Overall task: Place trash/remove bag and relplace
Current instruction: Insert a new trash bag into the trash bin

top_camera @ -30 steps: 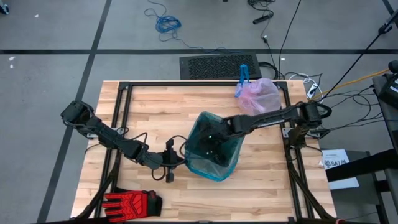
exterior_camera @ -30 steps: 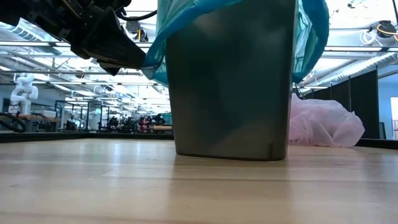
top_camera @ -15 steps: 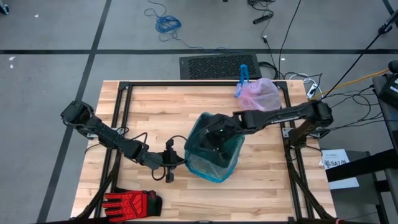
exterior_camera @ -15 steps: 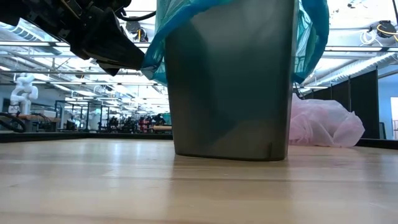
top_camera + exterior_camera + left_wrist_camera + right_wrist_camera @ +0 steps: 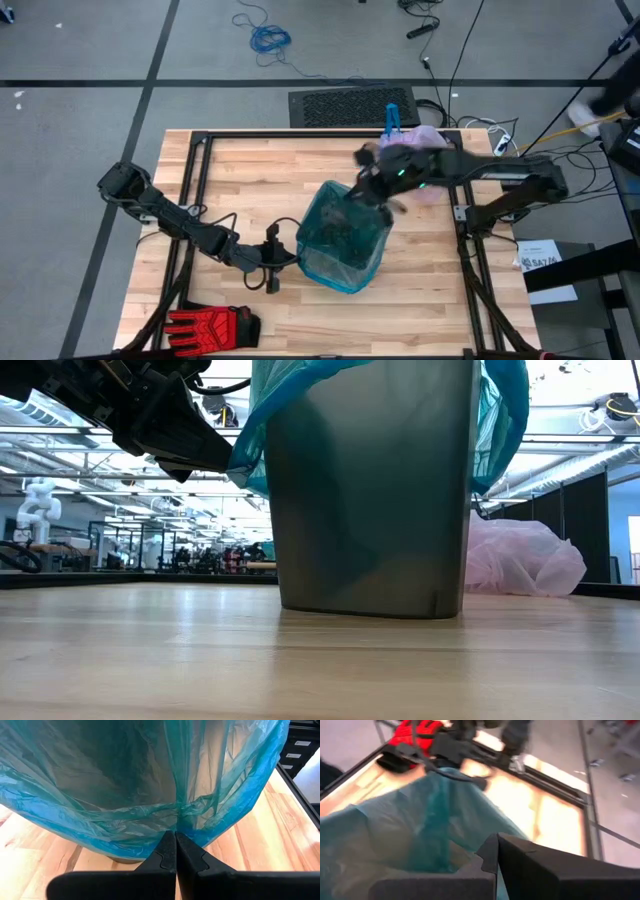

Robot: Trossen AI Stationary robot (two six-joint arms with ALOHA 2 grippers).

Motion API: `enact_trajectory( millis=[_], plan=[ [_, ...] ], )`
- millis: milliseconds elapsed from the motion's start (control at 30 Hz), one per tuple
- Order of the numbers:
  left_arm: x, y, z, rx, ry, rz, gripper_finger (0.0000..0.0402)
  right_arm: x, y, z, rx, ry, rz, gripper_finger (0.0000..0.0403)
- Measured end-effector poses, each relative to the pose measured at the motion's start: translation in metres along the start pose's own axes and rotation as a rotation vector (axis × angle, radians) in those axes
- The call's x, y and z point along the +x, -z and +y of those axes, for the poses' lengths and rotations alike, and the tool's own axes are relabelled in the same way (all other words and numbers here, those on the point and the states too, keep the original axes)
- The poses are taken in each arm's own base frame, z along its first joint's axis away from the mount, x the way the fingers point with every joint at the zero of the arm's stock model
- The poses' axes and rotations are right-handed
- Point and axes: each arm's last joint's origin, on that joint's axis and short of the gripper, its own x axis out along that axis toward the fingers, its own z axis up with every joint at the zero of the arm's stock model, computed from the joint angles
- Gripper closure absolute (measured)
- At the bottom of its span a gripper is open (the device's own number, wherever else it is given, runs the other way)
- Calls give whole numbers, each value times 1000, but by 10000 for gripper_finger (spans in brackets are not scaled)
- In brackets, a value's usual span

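Observation:
A grey bin stands in the middle of the table, lined with the translucent teal-green bag, whose edge drapes over the bin's rim. My left gripper is at the bin's left side, shut on that draped edge. My right gripper is shut, empty and blurred. It hovers above the bin's far rim, with the teal film below it in the right wrist view. The lilac-pink bag lies on the table at the far right, partly behind my right arm. No paper wads show. My left gripper pinches the teal bag's overhanging edge between its two fingers, gathered into a small bunch. It comes slanting down from the table's left, at the bin's left side. The film is drawn out to a point toward the fingers, while the bag stays over the rim.
A red-and-black glove lies at the table's near left corner. Black frame rails run along the table's left, far and right sides. Bare wood stretches between the bin and the near edge.
My right gripper, which reached down into the lined bin, has come up out of it. It has swung toward the table's far right, quickly enough to blur. The teal bag stays draped over the bin, and my left gripper keeps its hold.

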Motion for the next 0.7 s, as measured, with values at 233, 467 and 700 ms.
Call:
enact_trajectory(
  millis=[233, 467, 700],
  plan=[
    [0, 0, 0, 1, 0, 0, 402, -52, 29, -11, 107, 76, -17, 403],
    [0, -1, 0, 7, 2, -9, 402, -41, 100, 20, 181, 123, -182, 403],
    [-2, -8, 1, 9, -7, -61, 402, -28, 156, 44, 293, 250, -336, 403]
  ],
)
